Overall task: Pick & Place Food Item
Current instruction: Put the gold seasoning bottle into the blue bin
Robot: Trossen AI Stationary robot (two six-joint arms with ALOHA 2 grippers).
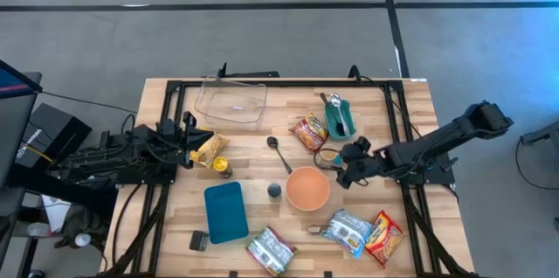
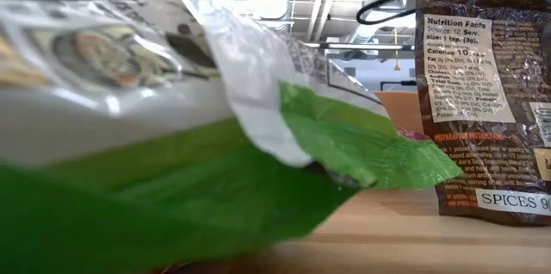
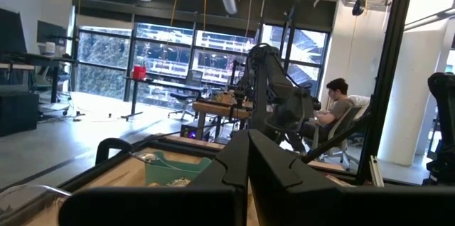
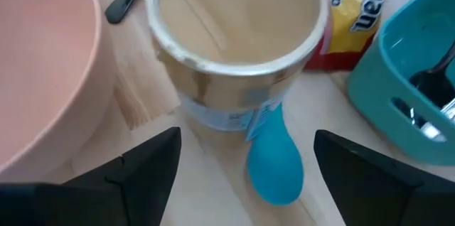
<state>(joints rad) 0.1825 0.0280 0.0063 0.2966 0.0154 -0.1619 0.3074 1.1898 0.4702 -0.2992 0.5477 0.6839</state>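
- Right of the table's middle, your right gripper (image 1: pixel 342 171) is at work, just right of the pink bowl (image 1: pixel 307 188).
- Its claw is spread wide. In the wrist view both fingers (image 4: pixel 153 162) stand clear of a labelled cup (image 4: pixel 227 105), one on each side, touching nothing.
- I judge this cup (image 1: pixel 326 157) to be the task's item. It sits between the bowl and the teal bin (image 1: pixel 341 119). The soup packet (image 1: pixel 309 131) lies just beyond it, on the far side.
- A blue rounded piece (image 4: pixel 274 162) shows below the cup. You cannot tell from these views whether it is attached to the cup.
- Handling, as a judgement: the cup looks light and thin-walled, so a hard squeeze may buckle it. The wall looks smooth and may slip.
- Take hold across the labelled wall below the rim, evenly on both sides. Mind the bowl and packet close by.
- Your left gripper (image 1: pixel 190 149) waits at the table's left, fingers pressed together, with a yellow bag (image 1: pixel 210 149) just beside it. Whether it touches the bag cannot be told.
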